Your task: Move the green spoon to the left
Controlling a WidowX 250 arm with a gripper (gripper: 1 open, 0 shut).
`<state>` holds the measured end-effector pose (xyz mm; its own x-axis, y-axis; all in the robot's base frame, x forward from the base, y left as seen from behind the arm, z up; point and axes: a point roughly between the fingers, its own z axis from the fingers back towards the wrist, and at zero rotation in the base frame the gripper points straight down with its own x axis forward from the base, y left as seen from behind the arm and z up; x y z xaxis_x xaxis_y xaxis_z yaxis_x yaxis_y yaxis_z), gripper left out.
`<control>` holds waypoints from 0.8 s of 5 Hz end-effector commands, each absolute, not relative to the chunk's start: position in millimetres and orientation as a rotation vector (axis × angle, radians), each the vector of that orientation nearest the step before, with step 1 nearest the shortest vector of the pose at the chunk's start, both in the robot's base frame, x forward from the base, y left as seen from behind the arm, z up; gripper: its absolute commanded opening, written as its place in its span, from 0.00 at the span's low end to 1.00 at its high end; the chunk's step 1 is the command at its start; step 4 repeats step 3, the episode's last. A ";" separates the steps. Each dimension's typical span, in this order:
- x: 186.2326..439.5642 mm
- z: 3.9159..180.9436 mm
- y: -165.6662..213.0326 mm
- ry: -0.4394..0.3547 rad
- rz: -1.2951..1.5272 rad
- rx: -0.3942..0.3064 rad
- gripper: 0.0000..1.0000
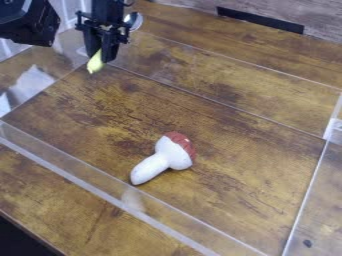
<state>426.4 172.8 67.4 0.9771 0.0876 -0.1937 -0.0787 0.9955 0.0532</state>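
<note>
Camera: up at the far left, the end effector (102, 38) is clenched on the green spoon (95, 63), its yellow-green part poking out below; the toy mushroom (166, 158) lies nearer, on the wooden bench (234, 115)!

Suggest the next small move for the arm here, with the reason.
Probably lower the pincer slightly before letting go: its jaws look closed around the green spoon, whose yellow-green handle points down near the clear wall at the far left corner. Whether the spoon touches the table cannot be told.
</note>
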 end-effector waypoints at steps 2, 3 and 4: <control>443.2 144.0 124.5 0.120 0.102 0.089 0.00; 447.0 157.5 109.2 0.122 0.110 0.092 0.00; 447.0 157.5 109.2 0.122 0.110 0.092 0.00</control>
